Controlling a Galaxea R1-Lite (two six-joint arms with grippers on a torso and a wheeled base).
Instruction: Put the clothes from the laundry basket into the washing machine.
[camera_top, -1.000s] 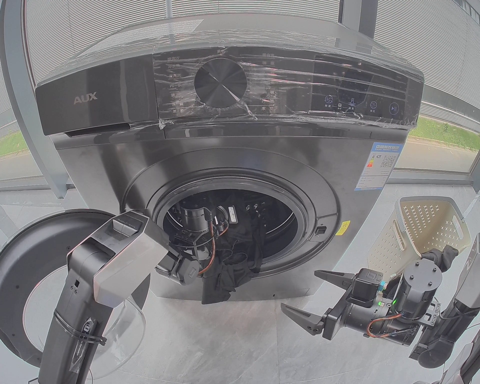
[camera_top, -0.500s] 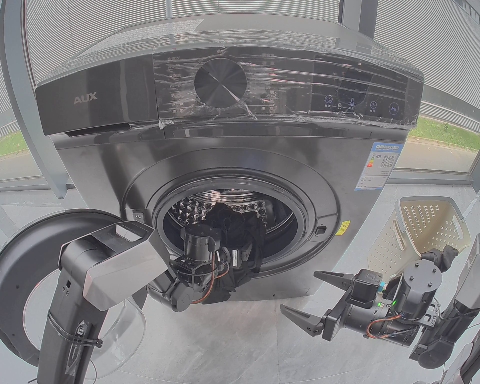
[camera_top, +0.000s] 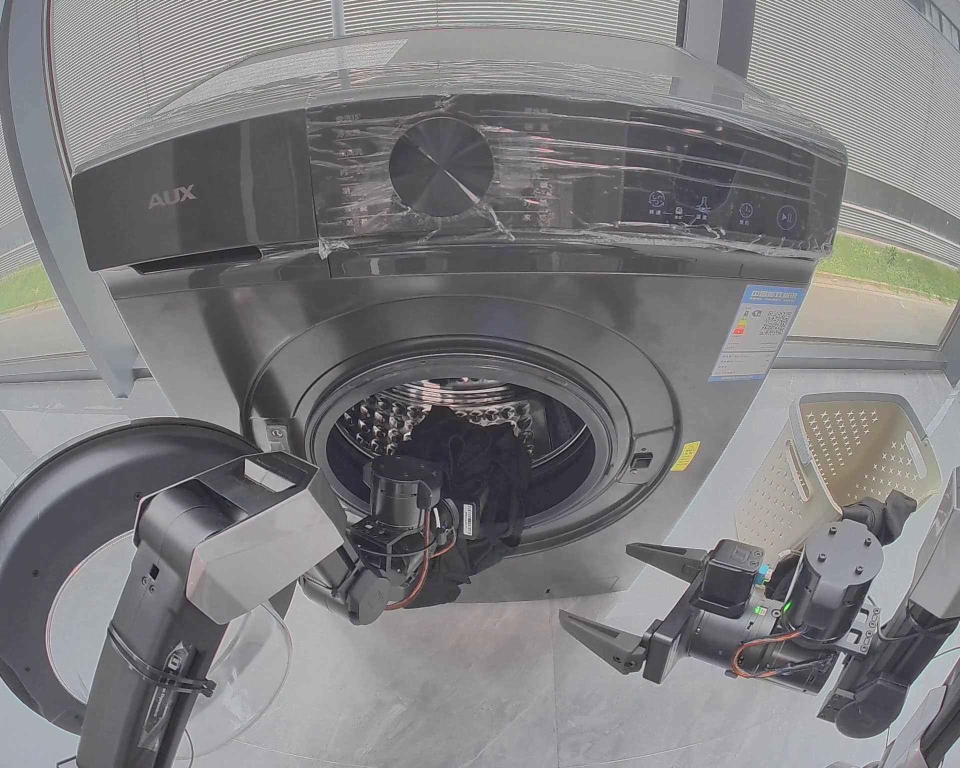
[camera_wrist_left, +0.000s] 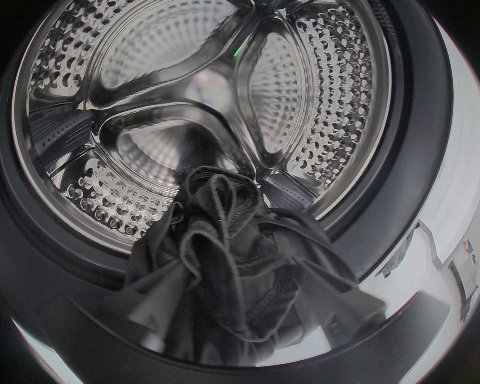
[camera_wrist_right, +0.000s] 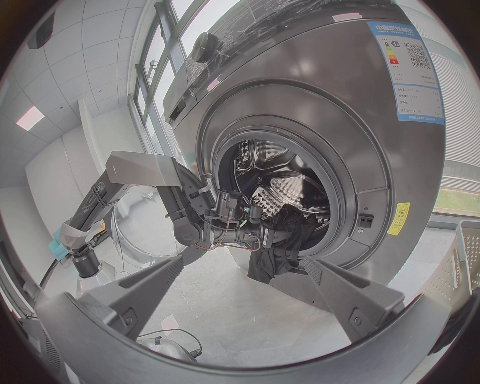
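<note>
The grey washing machine (camera_top: 450, 290) stands with its drum (camera_wrist_left: 200, 100) open. A black garment (camera_top: 490, 480) lies bunched over the lower rim of the opening, part inside and part hanging outside. My left gripper (camera_wrist_left: 242, 270) is at that rim, just under the bunched black garment (camera_wrist_left: 225, 240). Its fingers (camera_wrist_left: 155, 300) are spread wide and open, with cloth heaped between and over them. My right gripper (camera_top: 598, 582) hangs low at the right, open and holding nothing, in front of the cream laundry basket (camera_top: 850, 450), which stands upright.
The round machine door (camera_top: 60, 560) is swung open at the left, behind my left arm. Grey tiled floor (camera_top: 480, 680) stretches between the machine and the right gripper. Windows run behind the machine.
My left arm has pulled back out of the drum and dropped to the rim. The garment, which hung far down the front, is now bunched at the rim. The right arm is still.
</note>
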